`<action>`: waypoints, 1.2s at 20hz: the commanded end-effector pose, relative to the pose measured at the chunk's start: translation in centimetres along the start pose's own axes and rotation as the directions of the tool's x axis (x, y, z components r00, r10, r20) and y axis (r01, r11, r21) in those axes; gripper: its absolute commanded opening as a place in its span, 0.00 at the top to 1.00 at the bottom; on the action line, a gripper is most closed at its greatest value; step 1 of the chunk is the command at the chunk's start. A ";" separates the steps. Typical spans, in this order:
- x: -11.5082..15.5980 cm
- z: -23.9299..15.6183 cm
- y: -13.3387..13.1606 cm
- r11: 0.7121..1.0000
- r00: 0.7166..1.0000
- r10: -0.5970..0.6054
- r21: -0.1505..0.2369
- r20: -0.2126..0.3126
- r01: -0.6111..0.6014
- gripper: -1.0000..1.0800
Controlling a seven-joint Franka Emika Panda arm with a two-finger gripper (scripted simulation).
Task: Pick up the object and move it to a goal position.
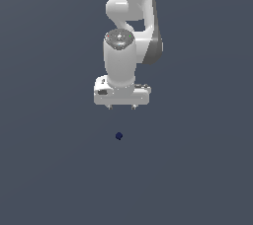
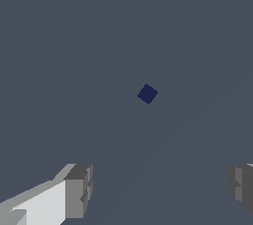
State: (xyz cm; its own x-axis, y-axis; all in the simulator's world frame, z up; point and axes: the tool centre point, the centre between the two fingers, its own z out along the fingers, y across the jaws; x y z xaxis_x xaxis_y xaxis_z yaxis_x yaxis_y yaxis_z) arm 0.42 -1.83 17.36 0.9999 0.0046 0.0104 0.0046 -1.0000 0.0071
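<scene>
No containers in either view, just one loose item: a tiny dark navy-blue cube (image 1: 118, 135), plain and unmarked, lying alone on the flat slate-grey bench (image 1: 44, 169).

The bench surface is uniform and matte, with no texture, edge or seam in view. It fills the whole background in both views, so nothing of a room shows.

The white Franka arm (image 1: 129, 17) comes in from the top of the exterior view, wrist pointing down, with the white hand (image 1: 121, 106) hanging above the cube and well clear of it. In that view the cube sits below the hand, roughly under the midpoint between the two finger stubs, slightly toward the exterior view's left.

In the wrist view the cube (image 2: 147, 93) reads as a small diamond, rotated relative to the finger line and apart from both grey finger pads (image 2: 79, 191). The hand (image 2: 160, 189) is spread wide: the pads sit near opposite edges of the picture with only bare bench between them. It has hold of nothing.

Cube is not touching anything but the bench.
</scene>
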 end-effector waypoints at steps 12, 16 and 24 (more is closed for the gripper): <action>0.7 -1.1 0.4 0.999 0.999 -0.045 -0.026 -0.030 0.044 0.04; 0.7 -1.0 0.4 0.999 0.999 -0.046 -0.025 -0.029 0.045 0.04; 1.2 -0.2 0.5 0.993 0.993 -0.115 -0.028 -0.023 0.114 0.04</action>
State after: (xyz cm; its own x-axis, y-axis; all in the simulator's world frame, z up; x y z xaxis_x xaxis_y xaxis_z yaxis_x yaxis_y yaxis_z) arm 1.47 -2.29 17.77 0.9942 0.1024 0.0344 0.1011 -0.9942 0.0356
